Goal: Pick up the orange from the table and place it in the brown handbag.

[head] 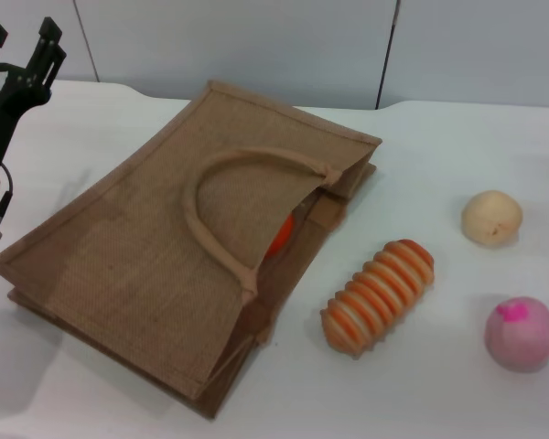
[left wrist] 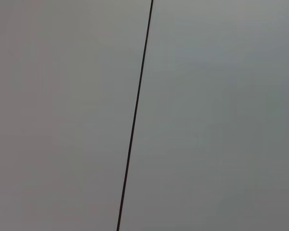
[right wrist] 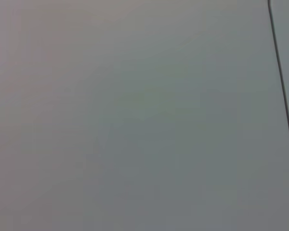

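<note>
While bagged, orange — far from left tool.

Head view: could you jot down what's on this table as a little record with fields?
bag: brown handbag lying flat on the table, mouth toward the fruits
orange: only a sliver shows, inside the bag's mouth
ribbed item: orange-and-cream, beside the bag's mouth
beige ball: far right
pink ball: near right
left gripper: raised at far left, fingers open, empty
right gripper: not in view
</note>
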Controlling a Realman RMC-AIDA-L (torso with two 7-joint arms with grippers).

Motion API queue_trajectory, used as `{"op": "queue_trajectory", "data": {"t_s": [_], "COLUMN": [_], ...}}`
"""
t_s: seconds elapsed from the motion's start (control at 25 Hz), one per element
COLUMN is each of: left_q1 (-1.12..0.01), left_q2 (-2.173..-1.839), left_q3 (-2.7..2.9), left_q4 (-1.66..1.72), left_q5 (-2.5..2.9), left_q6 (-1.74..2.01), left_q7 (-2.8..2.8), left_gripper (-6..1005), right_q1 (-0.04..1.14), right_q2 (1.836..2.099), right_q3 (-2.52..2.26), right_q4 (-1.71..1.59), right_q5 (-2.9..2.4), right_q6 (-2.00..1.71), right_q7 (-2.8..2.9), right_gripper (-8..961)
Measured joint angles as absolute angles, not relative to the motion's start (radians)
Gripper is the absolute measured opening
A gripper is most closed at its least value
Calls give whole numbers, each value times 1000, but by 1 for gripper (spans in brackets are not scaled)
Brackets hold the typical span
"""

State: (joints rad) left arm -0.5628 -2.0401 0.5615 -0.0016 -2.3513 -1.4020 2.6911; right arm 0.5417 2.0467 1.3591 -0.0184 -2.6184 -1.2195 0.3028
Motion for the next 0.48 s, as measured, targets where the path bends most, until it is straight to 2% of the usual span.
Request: {"op": "queue_trajectory", "data": {"t_s": [0.48], "left_q1": [-563], "left_q2": [-2040], "left_q3": [561], "left_q4": [-2], "left_q5": [-2352], "left_q6": [-1402], "left_q7": [2684], "left_gripper": [759], "right_q1": [538], "right_q2": [2046], "right_q3": [1359], "right_q4": [-18], "right_q5": [-2619], "right_q6": [-1220], "right_q7": [304], "right_gripper": [891]}}
